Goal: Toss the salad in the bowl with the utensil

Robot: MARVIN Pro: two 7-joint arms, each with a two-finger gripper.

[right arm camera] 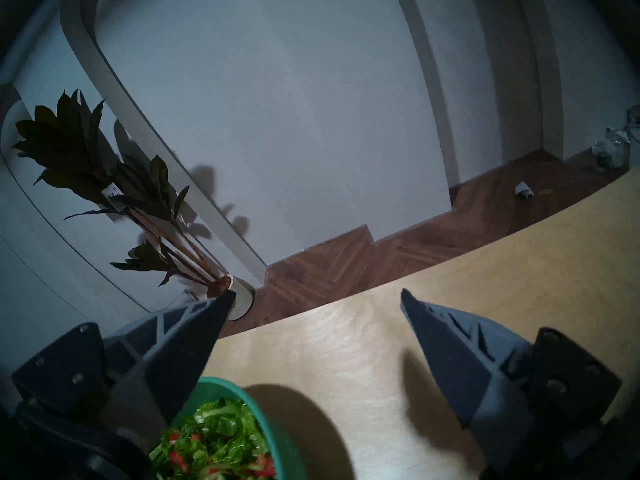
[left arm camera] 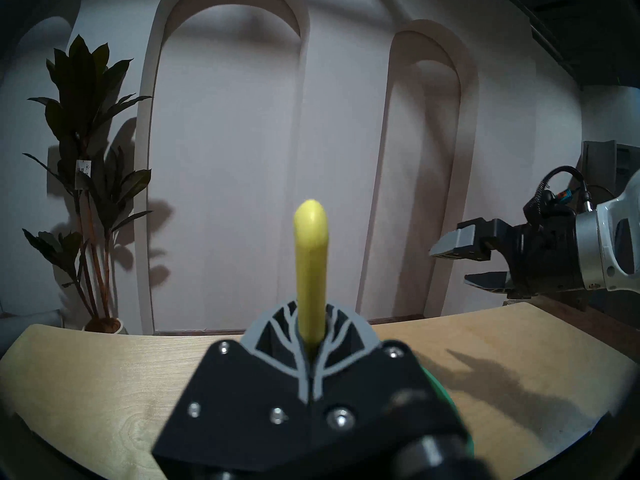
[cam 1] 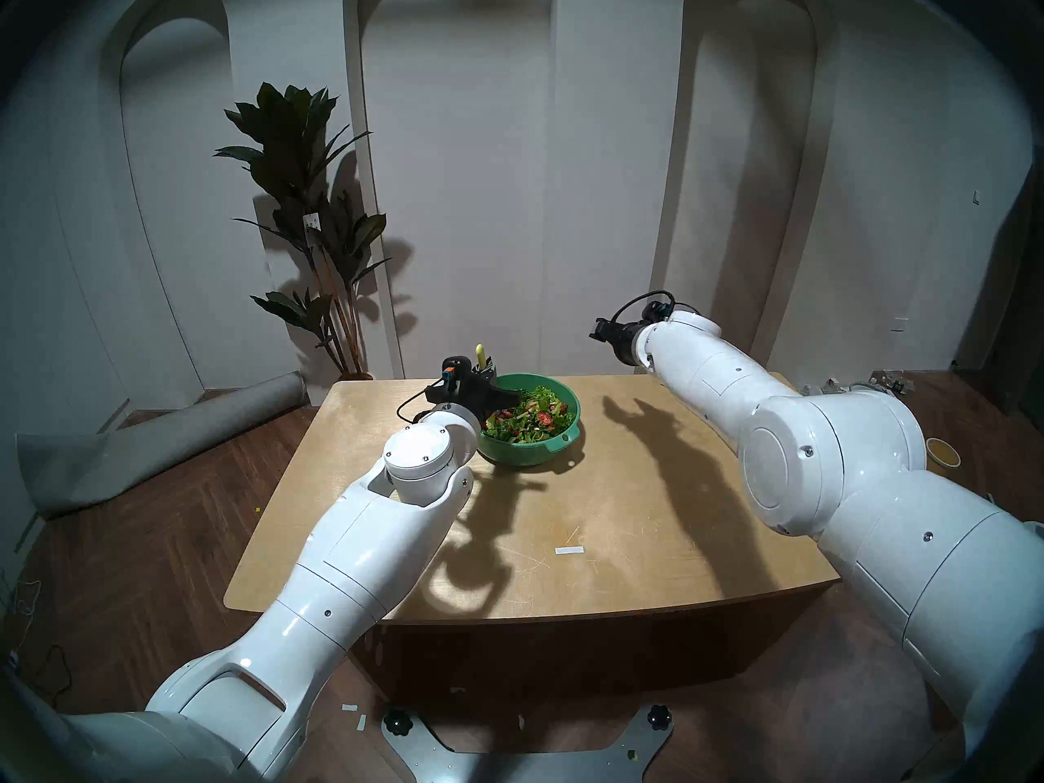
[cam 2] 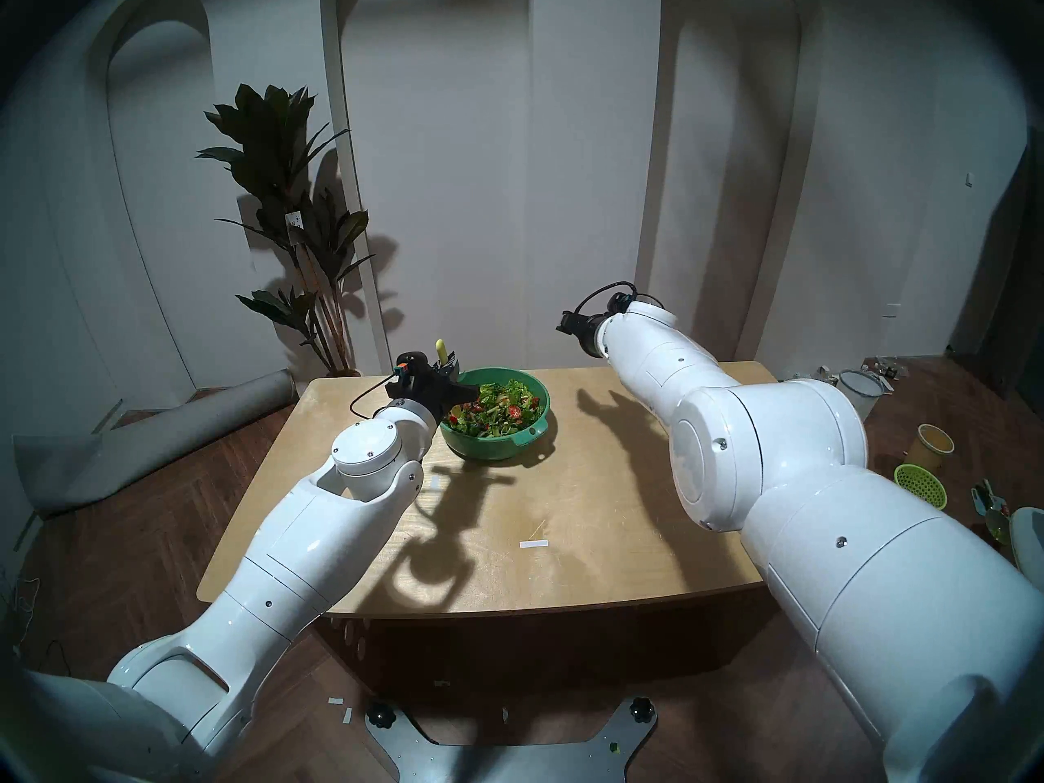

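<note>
Plant (cam 1: 308, 200) tag unreadable; left claw (left arm camera: 310, 334) pinches utensil (left arm camera: 310, 261), right claw (right arm camera: 315, 302) spread

The bowl (cam 1: 530, 453) sits on the tabletop (cam 1: 621, 539) toward its far side, left of centre, with the salad (cam 1: 525, 417) in it. The left end effector (cam 1: 484, 376) hangs at the bowl's far-left rim, the utensil (cam 1: 480, 353) standing upright out of it. The right end effector (cam 1: 599, 331) hovers over the far edge, well right of the bowl. A plant (cam 1: 305, 211) stands on the floor behind the far-left corner.
</note>
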